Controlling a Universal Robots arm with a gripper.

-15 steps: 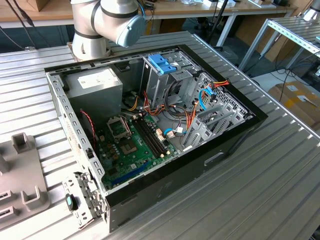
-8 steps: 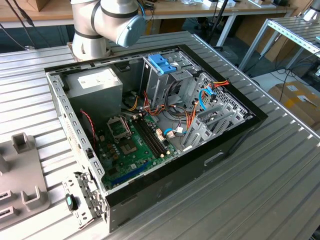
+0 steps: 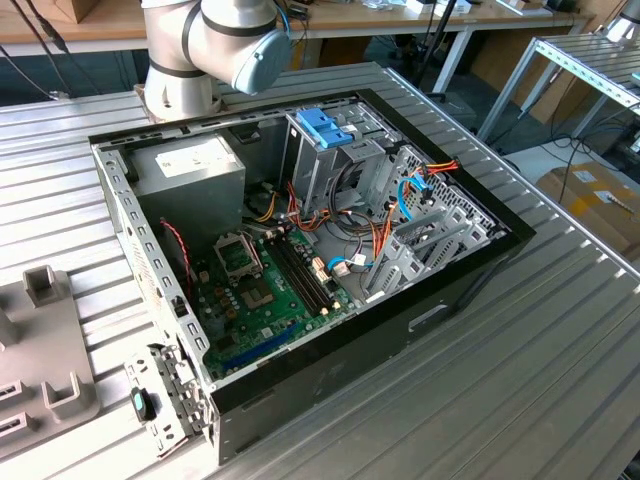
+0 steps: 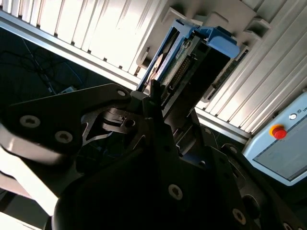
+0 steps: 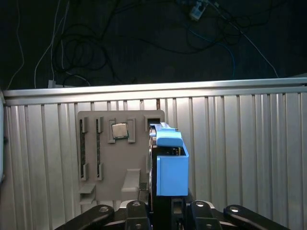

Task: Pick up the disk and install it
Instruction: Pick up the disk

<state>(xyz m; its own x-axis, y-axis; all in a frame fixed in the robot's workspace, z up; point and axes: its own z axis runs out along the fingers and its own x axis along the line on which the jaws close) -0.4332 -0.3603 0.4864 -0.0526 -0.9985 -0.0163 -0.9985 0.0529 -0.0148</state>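
In the exterior view, the open computer case lies on the ribbed metal table. A blue bracket sits atop its drive cage. A grey fixture plate lies near the exterior view's left edge, and bare table stretches toward the exterior view's right.

In the second wrist view, the gripper pinches the disk, which stands edge-on over the fixture plate. A pendant with a red button lies beside the table's rim.

In the first wrist view, the disk's blue carrier rail rises from between the dark fingers. It is just beside a processor chip seated in the plate. Open ribbed table lies on either side, ending at a straight edge with dark floor and cables beyond.
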